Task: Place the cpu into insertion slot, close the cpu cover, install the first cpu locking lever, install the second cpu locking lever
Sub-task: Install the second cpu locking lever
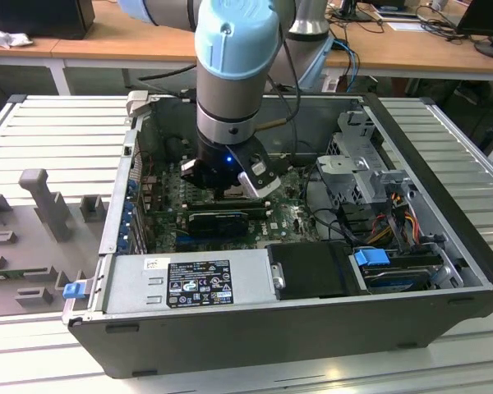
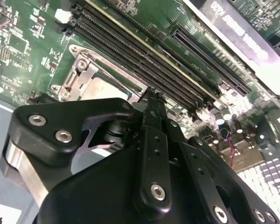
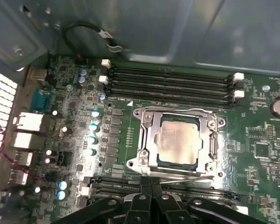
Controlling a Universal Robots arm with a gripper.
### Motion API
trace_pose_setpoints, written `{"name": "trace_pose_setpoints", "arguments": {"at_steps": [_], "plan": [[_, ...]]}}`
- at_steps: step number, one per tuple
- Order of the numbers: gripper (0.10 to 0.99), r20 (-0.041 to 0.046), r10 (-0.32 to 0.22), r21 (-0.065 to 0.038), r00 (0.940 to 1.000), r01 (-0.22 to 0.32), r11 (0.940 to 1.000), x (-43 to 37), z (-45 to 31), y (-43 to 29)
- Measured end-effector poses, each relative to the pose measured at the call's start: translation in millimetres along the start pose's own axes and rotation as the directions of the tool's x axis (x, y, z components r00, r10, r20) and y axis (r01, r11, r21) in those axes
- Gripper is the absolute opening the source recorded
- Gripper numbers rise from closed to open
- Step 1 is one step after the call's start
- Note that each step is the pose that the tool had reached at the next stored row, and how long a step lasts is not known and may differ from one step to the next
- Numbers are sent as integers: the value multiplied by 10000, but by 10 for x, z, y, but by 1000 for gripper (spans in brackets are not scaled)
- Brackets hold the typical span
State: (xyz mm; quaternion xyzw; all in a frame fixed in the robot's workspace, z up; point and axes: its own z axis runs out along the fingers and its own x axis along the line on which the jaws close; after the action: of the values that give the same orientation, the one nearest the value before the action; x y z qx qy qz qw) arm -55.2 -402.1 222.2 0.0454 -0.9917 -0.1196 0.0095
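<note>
In the first wrist view the cpu (image 3: 178, 142) lies flat in the insertion slot (image 3: 139, 161), its pale metal face showing through the cut-out of the cpu cover (image 3: 150, 138), which is down over it. A thin metal lever rod (image 3: 186, 177) runs along the socket's edge closest to my fingers. My gripper (image 3: 151, 183) is shut with nothing between the fingers, its tips right at that rod. The second wrist view shows the gripper (image 2: 151, 99) just above the socket's edge, with the cpu cover (image 2: 79, 74) beyond it. In the exterior view the gripper (image 1: 228, 194) hangs low over the motherboard inside the open computer case.
Long black memory slots (image 3: 170, 81) run along the far side of the socket, and more lie under the fingers. A black card (image 1: 222, 220), the power supply (image 1: 189, 283), a drive cage (image 1: 353, 164) and loose cables (image 1: 394, 215) crowd the case (image 1: 444, 205).
</note>
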Motion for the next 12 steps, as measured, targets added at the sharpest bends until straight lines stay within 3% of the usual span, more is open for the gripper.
{"name": "trace_pose_setpoints", "arguments": {"at_steps": [2, 6, 10, 12], "plan": [[106, 35, 138, -4, 9999, -138, 9999, 11, 24, -4], [106, 43, 140, -92, 9999, -139, 9999, 121, 61, -2], [106, 45, 142, -135, 9999, -142, 9998, 136, 142, -21], [106, 55, 139, -248, 9999, -138, 9996, 153, 183, -29]]}}
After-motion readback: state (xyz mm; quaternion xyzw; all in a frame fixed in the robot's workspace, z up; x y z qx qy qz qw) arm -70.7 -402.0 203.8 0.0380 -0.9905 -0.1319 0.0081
